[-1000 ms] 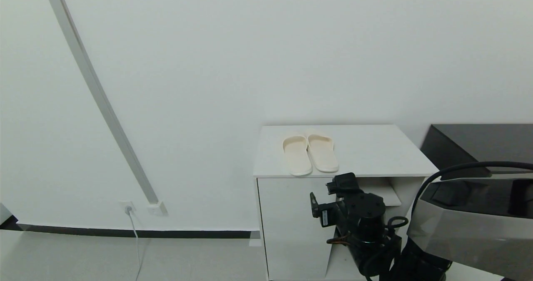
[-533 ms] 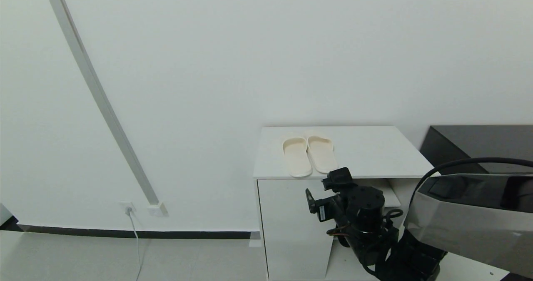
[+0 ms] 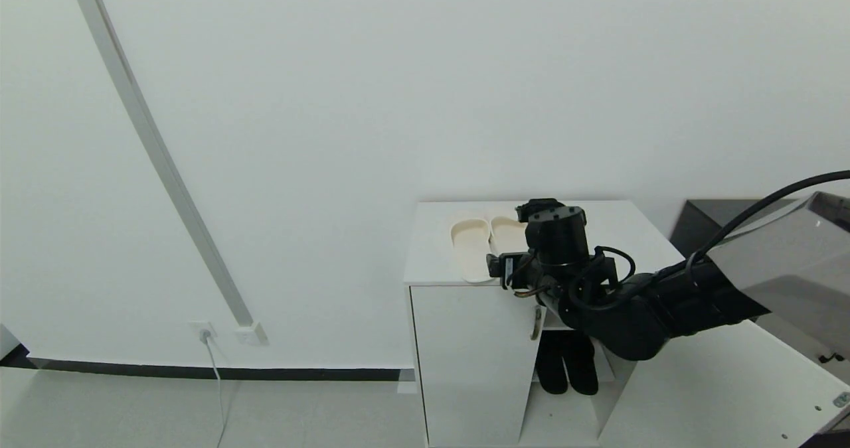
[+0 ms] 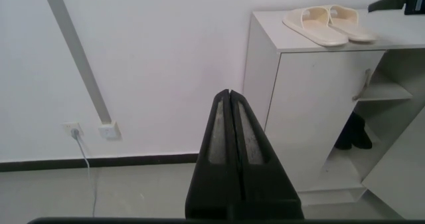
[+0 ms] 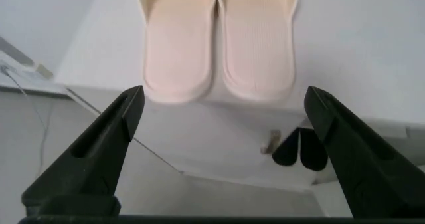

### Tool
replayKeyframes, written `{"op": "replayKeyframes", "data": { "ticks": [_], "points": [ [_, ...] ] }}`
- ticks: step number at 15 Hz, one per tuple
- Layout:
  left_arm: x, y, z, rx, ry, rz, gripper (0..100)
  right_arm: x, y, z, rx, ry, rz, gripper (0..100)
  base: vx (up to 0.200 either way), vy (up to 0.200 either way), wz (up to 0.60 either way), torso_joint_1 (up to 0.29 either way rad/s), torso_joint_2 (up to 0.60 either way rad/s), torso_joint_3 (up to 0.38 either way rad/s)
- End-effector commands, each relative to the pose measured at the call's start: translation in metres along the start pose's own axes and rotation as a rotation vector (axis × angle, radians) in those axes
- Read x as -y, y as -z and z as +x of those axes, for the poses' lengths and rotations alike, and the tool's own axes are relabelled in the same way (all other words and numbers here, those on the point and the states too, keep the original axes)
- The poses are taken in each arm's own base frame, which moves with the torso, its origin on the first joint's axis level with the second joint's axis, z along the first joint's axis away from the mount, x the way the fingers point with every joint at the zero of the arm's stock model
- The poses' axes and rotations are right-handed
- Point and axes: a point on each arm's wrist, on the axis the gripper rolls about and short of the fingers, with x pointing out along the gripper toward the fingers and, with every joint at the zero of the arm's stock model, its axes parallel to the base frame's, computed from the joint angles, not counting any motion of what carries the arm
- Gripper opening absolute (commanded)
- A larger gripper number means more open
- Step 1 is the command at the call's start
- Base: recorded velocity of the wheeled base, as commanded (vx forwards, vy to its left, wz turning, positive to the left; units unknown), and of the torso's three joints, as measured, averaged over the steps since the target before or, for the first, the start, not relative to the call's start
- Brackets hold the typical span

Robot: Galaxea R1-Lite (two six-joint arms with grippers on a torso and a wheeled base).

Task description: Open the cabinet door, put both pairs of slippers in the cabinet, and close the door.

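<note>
A cream pair of slippers (image 3: 473, 252) lies on top of the white cabinet (image 3: 611, 239). My right arm (image 3: 556, 239) hangs just above that pair, covering part of the right slipper. In the right wrist view my right gripper (image 5: 224, 98) is open wide, its fingers (image 5: 106, 151) straddling the cream pair (image 5: 219, 38) from above without touching it. A black pair of slippers (image 3: 568, 365) stands on a shelf inside the cabinet's open right half. My left gripper (image 4: 230, 98) is shut on nothing, well off from the cabinet (image 4: 319, 104) and pointing toward it.
The cabinet's right door (image 3: 717, 381) stands swung open toward me. The left door (image 3: 471, 362) is closed, its handle (image 3: 534, 322) at its inner edge. A dark table (image 3: 690, 225) adjoins the cabinet on the right. A wall socket with a cable (image 3: 206, 334) is at the left.
My right arm has risen from in front of the cabinet's opening to above its top, over the cream slippers. The black pair inside has come into sight.
</note>
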Motion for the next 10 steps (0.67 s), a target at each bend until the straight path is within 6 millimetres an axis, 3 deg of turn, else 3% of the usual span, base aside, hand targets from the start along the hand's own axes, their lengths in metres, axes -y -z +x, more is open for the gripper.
{"op": "replayKeyframes", "data": {
  "ticks": [1,9,10],
  "points": [
    [0.000,0.000,0.000,-0.002,0.000,0.001,0,-0.002,-0.010,-0.005,0.027,-0.012,0.014,100,0.200,0.000,0.00,-0.002,-0.01,-0.002],
    [0.000,-0.001,0.000,0.001,0.001,-0.001,0,-0.009,0.035,-0.005,-0.026,-0.036,-0.023,100,0.200,0.000,0.00,0.005,0.00,0.004],
    [0.000,0.000,0.000,0.000,0.000,-0.001,0,-0.011,0.045,-0.005,-0.050,-0.039,-0.038,100,0.000,0.000,0.00,0.000,0.00,0.000]
  ]
}}
